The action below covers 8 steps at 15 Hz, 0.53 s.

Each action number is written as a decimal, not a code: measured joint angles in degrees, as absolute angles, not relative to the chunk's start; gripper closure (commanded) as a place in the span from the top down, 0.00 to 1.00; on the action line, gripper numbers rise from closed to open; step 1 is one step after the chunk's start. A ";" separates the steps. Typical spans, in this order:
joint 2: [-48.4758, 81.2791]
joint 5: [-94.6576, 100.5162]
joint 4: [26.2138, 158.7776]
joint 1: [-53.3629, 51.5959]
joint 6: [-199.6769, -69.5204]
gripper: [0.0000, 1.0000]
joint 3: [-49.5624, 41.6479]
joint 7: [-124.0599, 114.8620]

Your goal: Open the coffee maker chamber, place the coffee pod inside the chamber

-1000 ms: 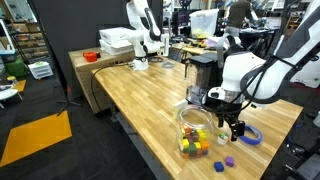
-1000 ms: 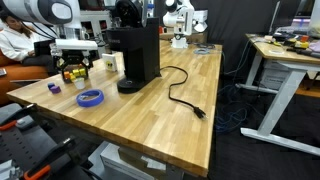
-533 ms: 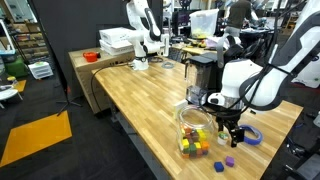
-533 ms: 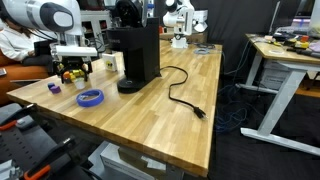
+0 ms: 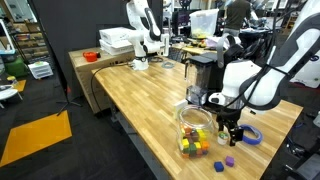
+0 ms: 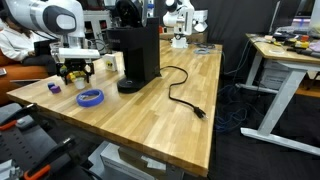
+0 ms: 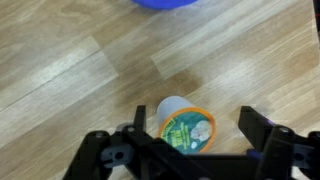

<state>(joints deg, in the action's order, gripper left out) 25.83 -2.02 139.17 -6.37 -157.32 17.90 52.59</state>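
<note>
The gripper (image 7: 192, 119) has sunk around the coffee pod (image 7: 187, 126) near the tabletop's edge, its jaws spread either side, barely starting inward. The pinch looks next

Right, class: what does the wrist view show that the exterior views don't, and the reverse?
Wrist view only: a close look at the coffee pod, green lid showing, inside the open gripper. Exterior views only: the black coffee maker, the jar of coloured cubes, the black power cord. Both: the wooden table, the gripper, the blue ring.
</note>
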 measured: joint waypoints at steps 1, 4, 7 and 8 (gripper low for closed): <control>25.85 -2.02 139.14 -5.97 -157.49 0.56 18.09 52.67; 26.07 -2.02 138.94 -4.66 -157.74 0.36 19.01 52.91; 26.38 -2.02 138.78 -3.73 -157.79 0.28 19.90 53.17; 26.44 -2.02 138.77 -3.44 -157.79 0.28 20.11 53.26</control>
<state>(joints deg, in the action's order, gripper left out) 26.44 -2.02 138.77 -3.44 -157.79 20.11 53.26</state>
